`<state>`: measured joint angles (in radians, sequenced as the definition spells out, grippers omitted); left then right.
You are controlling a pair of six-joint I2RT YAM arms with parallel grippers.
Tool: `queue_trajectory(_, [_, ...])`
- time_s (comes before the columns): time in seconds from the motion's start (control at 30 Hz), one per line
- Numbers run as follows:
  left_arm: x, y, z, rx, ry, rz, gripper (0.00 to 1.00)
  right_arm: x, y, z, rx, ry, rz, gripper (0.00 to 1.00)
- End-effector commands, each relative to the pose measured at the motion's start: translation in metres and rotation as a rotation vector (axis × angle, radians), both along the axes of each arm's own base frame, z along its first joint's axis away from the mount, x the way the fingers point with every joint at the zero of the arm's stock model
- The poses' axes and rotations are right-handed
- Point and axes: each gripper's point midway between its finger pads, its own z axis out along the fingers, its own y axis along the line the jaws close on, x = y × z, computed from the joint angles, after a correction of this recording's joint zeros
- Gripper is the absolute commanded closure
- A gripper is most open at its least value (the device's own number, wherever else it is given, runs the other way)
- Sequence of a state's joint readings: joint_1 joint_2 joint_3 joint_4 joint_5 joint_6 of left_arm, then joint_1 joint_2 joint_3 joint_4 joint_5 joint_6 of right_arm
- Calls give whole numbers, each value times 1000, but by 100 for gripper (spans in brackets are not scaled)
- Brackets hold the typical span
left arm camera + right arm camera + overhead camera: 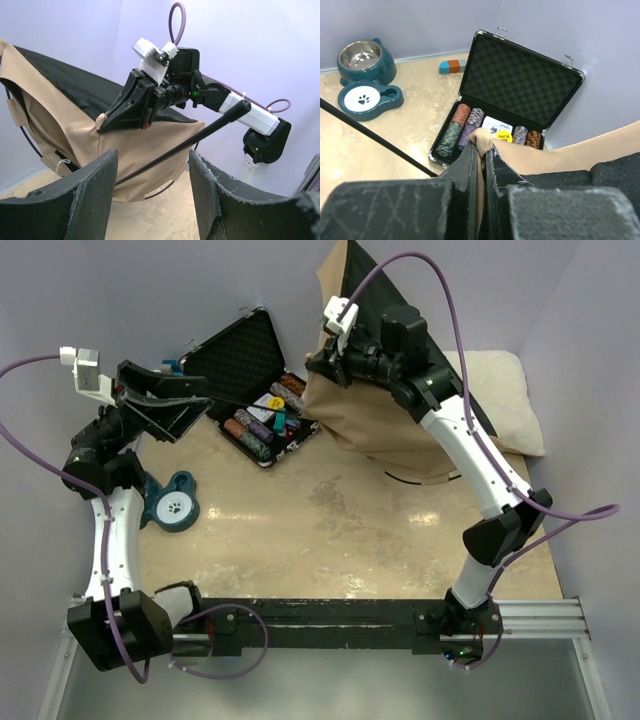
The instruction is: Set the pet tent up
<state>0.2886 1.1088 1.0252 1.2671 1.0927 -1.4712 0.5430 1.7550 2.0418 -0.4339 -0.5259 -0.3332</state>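
The pet tent is a slumped heap of tan canvas with its black floor panel tipped up against the back wall. My right gripper is shut on a corner fold of the tan canvas, which is pinched between its fingers and held off the table. A thin dark pole runs from the tent across to my left gripper. The pole passes between the left fingers, which stand open with a gap on each side. The same pole crosses the right wrist view.
An open black hard case of coloured chips lies just left of the tent. A teal pet bowl sits at the left, under my left arm. A white pillow lies at the back right. A small blue and orange block rests by the wall.
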Motion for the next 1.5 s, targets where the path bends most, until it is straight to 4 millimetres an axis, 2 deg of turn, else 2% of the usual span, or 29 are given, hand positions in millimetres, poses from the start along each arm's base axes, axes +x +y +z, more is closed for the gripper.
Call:
queue_trajectory(0.0, [-70,-24,30,129,-590,-16,38,-18,1,34,73,-55,55,100])
queue_trajectory(0.23, [-87,-31,36,149,-667,-40,44,-16,4,34,77,-45,60,100])
queue_trajectory(0.4, [-93,-33,44,146,-695,-50,55,-16,5,31,77,-29,65,100])
queue_trajectory(0.47, [-94,-33,46,139,-689,-56,70,-17,5,29,74,-24,70,100])
queue_trajectory(0.57, [-89,-32,48,127,-650,-54,100,-20,7,22,53,-4,92,100])
queue_trajectory(0.6, [-87,-32,48,126,-630,-56,100,-22,7,18,37,3,104,96])
queue_trajectory(0.7, [-81,-32,43,147,-594,-59,100,-21,2,5,-35,11,99,65])
queue_trajectory(0.73, [-81,-32,41,154,-589,-60,100,-21,-2,3,-59,4,89,59])
queue_trajectory(0.87, [-77,-32,38,163,-570,-62,100,-16,-17,-11,-165,-34,40,49])
queue_trajectory(1.07, [-76,-33,31,195,-558,-85,100,-5,-31,-32,-290,-66,-1,46])
queue_trajectory(1.3, [-84,-36,26,204,-557,-113,100,-9,-20,-43,-344,-74,90,26])
queue_trajectory(1.4, [-91,-37,22,219,-563,-126,100,-15,-13,-47,-362,-75,152,24])
queue_trajectory(1.47, [-93,-38,19,227,-555,-131,100,-18,-12,-49,-375,-83,181,27])
